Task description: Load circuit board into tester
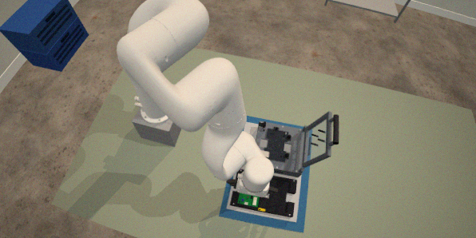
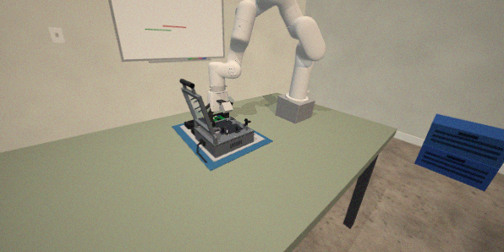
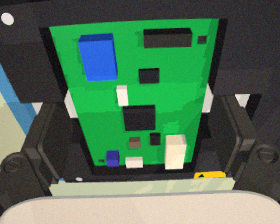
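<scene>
The circuit board (image 1: 247, 200) (image 2: 218, 117) (image 3: 98, 110) lies face up in a pocket of the black tray (image 1: 279, 201) (image 3: 251, 45). Its white connector (image 3: 175, 151) is at the lower end in the wrist view. My gripper (image 3: 139, 106) is open, its fingers outside the board's two long edges, close to the finger recesses; nothing is between them. Their height over the tray is hard to tell. The tester (image 1: 293, 143) (image 2: 232, 143) stands beside the tray, its lid (image 1: 329, 137) (image 2: 187, 83) raised with the black handle (image 1: 335, 129) on top. The hook (image 1: 261, 124) (image 2: 247, 121) stands opposite the hinge.
The tester and tray stand on a blue-edged mat (image 1: 305, 201) (image 2: 212, 165). The raised lid stands up on the tester's hinge side. A yellow label (image 1: 261, 209) (image 3: 210, 175) is on the tray near the board's connector end. A dark cable (image 2: 199, 154) hangs by the tester.
</scene>
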